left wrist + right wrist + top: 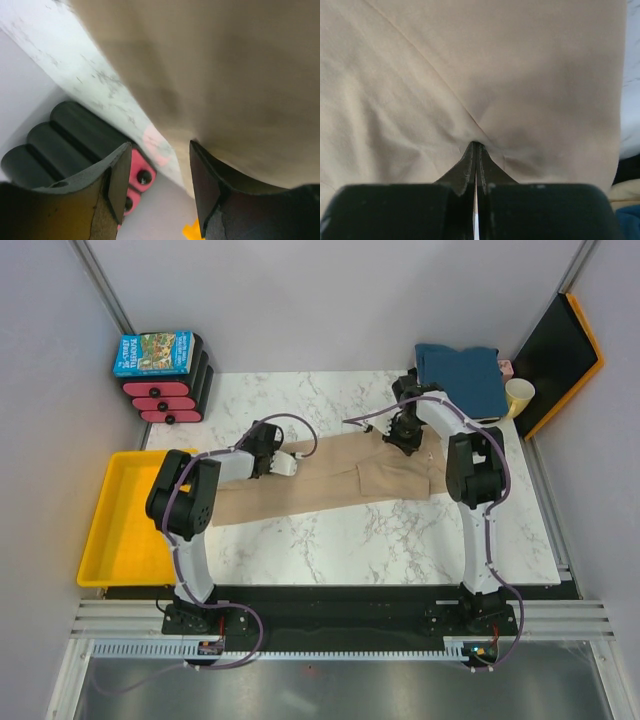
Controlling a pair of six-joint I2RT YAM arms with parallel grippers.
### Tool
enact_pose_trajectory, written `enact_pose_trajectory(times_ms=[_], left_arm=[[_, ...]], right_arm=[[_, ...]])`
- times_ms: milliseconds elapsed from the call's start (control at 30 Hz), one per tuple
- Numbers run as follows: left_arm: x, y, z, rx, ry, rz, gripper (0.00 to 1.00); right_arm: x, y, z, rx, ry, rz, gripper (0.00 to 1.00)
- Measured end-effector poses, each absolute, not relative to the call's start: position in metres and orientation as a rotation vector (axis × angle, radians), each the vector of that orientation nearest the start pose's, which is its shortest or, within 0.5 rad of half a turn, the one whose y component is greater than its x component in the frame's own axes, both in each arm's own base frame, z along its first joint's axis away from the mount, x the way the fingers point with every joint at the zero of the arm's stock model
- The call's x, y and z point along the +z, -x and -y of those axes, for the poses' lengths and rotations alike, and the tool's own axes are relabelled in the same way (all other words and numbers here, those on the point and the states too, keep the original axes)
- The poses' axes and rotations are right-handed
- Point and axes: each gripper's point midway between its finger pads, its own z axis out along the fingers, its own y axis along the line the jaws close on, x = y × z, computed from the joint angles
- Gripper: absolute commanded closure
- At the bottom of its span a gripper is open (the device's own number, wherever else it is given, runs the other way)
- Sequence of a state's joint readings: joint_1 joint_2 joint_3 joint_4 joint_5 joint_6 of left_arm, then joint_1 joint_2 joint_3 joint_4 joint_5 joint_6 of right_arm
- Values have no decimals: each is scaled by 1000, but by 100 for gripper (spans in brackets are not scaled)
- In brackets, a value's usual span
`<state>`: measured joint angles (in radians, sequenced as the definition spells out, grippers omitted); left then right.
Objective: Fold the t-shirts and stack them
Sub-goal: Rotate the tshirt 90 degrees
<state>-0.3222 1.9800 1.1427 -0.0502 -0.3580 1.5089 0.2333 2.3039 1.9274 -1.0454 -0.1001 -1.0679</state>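
Observation:
The large tan pair of trousers lies spread across the middle of the marble table. My right gripper is shut on a pinch of its cloth near the far right edge; in the right wrist view the tan cloth puckers at the closed tips. My left gripper is open at the trousers' far left edge; in the left wrist view the tan cloth lies against one finger and nothing sits between the jaws. A folded teal-blue t-shirt lies at the back right.
A yellow tray sits at the left edge. A blue picture-covered box tops black and pink drawers at the back left. A pale yellow cup and a black, orange-edged board stand at the back right.

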Motion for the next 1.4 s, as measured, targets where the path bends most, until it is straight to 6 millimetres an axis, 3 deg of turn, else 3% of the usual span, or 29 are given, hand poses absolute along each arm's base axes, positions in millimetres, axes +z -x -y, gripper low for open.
enact_pose_trajectory(times_ms=[133, 433, 633, 1100, 1267, 1400], left_arm=[[33, -457, 49, -1116, 2541, 2086, 43], [32, -456, 52, -1100, 2600, 2007, 43], [30, -443, 61, -1022, 2722, 1872, 43], [27, -392, 143, -668, 3121, 1383, 43], [26, -360, 168, -411, 3189, 1238, 43], [26, -328, 176, -132, 3181, 1173, 42]], right_arm=[[24, -477, -93, 7, 1759, -2325, 100], [24, -508, -102, -66, 1704, -2257, 100], [26, -547, -125, -136, 1668, -2148, 100], [31, -605, -205, -240, 1584, -1843, 100], [33, -635, -219, -302, 1498, -1743, 100], [34, -651, -225, -330, 1431, -1691, 100]])
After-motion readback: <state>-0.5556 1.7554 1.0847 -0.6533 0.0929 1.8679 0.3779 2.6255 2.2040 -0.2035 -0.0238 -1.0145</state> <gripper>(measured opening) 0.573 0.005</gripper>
